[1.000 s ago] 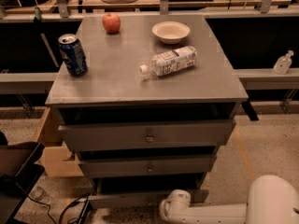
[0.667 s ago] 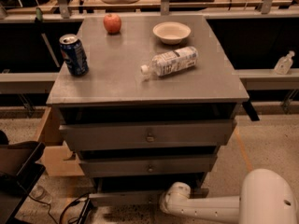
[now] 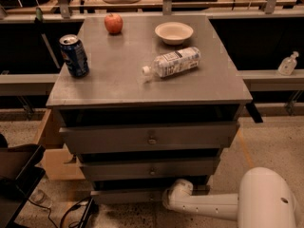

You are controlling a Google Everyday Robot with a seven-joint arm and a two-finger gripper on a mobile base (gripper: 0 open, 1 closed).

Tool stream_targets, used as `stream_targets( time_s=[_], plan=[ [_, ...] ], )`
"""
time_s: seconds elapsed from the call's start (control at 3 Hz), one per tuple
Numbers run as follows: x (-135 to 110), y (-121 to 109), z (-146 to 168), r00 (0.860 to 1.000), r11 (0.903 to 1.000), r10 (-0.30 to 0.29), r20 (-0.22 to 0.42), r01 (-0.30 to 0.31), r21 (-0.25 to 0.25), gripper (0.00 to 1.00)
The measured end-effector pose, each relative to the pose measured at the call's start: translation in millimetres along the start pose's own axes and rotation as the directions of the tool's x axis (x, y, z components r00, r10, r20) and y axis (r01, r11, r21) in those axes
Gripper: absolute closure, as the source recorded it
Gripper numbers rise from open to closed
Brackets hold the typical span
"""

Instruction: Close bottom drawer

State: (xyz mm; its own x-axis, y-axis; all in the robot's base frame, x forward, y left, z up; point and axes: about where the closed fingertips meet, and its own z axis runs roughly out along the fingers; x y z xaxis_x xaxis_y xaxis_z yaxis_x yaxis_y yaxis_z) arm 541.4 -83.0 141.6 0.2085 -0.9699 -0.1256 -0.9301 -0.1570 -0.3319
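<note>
Since a second ago, the white arm (image 3: 213, 205) has reached farther in toward the grey cabinet (image 3: 228, 127), from the near right. Its end effector (image 3: 172, 199) now sits low down at the right part of the bottom drawer (image 3: 128, 196) front. Whether the end effector is apart or together cannot be told. That bottom drawer is the lowest and narrowest of three stacked fronts, just above the floor, with a dark gap above it. The end effector lies to the right of the drawer's middle. Above are the middle drawer (image 3: 149, 168) and top drawer (image 3: 147, 137). On the worktop (image 3: 118, 84) stand a blue can (image 3: 73, 55) at left, an apple (image 3: 113, 23) and a bowl (image 3: 174, 32) at the far side, and a plastic bottle (image 3: 173, 62) lying on its side.
</note>
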Motion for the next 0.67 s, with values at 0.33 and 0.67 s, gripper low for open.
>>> stream_targets(
  time_s=[0.33,0.67],
  plan=[
    [0,0,0,1.000,1.0000,-0.001,-0.002,0.001,0.002,1.00],
    [5,-15,5,1.000,0.9999,-0.005,-0.012,0.005,0.013,1.00]
  ],
)
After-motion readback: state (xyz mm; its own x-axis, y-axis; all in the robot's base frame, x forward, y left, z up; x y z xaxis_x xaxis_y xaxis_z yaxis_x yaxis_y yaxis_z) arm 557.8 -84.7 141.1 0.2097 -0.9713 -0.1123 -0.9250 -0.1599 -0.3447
